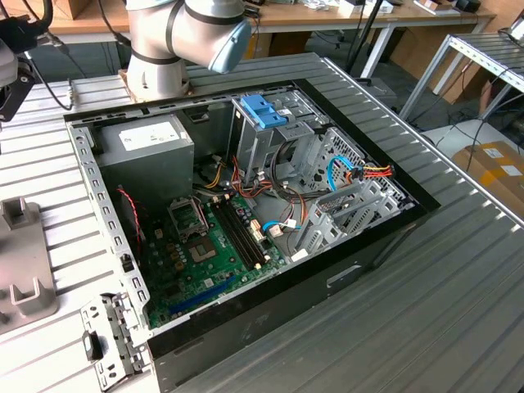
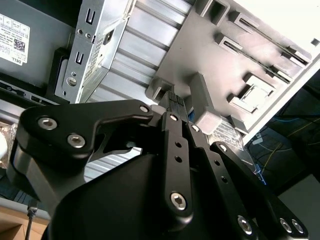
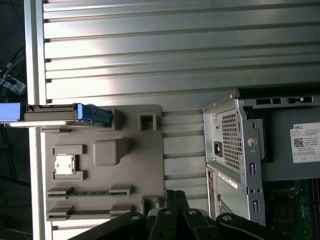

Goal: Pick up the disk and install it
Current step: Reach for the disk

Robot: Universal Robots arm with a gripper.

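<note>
The gripper [image 3: 175, 197] hangs above the near edge of a grey fixture plate [image 3: 135, 165] that lies on the ribbed metal surface [image 3: 175, 55]. In both wrist views its fingers [image 2: 175, 140] look drawn together with nothing between them, so it is clenched on empty air.

The disk [image 3: 55, 114] sits at the opposite edge of that plate, well apart from the gripper, with the whole plate between them. It appears to stand on its thin side. Its long axis runs along the plate's edge, crosswise to the line from the gripper to it, and its blue end tab [image 3: 93, 114] is the end towards the computer case [image 3: 235, 150]. The case stands just beside the plate, lid off.

In the exterior view the open case [image 1: 270, 315] shows an upright drive cage topped by a blue bracket [image 1: 266, 110]. The plate [image 1: 24, 270] lies at that view's left. The arm [image 1: 188, 33] rises behind the case.

By count there is one disk, one gripper on one arm, one fixture plate and one case. The plate also holds one square chip [image 3: 64, 164] in its pocket. The disk is not yet picked up.
</note>
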